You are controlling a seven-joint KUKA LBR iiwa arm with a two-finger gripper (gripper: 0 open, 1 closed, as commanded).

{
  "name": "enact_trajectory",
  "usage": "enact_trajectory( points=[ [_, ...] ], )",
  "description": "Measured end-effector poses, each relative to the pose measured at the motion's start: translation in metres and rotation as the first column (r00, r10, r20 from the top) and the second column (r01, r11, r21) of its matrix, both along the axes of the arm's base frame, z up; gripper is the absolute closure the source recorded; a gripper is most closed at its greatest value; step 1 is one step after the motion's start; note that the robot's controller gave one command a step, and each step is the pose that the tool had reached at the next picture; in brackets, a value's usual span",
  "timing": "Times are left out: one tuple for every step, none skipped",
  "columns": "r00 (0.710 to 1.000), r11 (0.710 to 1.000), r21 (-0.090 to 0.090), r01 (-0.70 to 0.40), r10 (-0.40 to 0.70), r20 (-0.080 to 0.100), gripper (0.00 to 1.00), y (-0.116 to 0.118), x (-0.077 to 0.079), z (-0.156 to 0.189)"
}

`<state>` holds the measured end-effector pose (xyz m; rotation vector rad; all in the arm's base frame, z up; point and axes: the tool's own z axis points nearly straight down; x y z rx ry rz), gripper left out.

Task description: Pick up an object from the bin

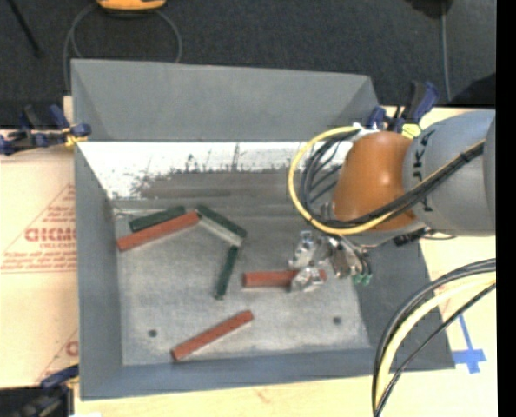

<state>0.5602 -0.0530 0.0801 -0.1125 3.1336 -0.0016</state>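
Arm [375, 185] over bin [223, 102] of red, green bars [212, 334]

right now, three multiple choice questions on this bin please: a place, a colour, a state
1. Where is the gripper? A over the right part of the grey metal bin; B its far left corner; C outside it.
2. The long flat bar nearest the front wall is: A blue; B yellow; C red-brown.
3. That bar: A leans on the rim; B lies flat, apart from the rest; C is stacked on another.
Answers: 1 A, it hangs by the short red block; 2 C, plainly red-brown; 3 B, bare floor surrounds it.
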Motion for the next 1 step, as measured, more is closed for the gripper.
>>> enact_trajectory(
  points=[
    [1.000,1.000,-0.001,-0.008,0.008,-0.003,1.00,0.0062,0.0194,0.1964]
  ],
)
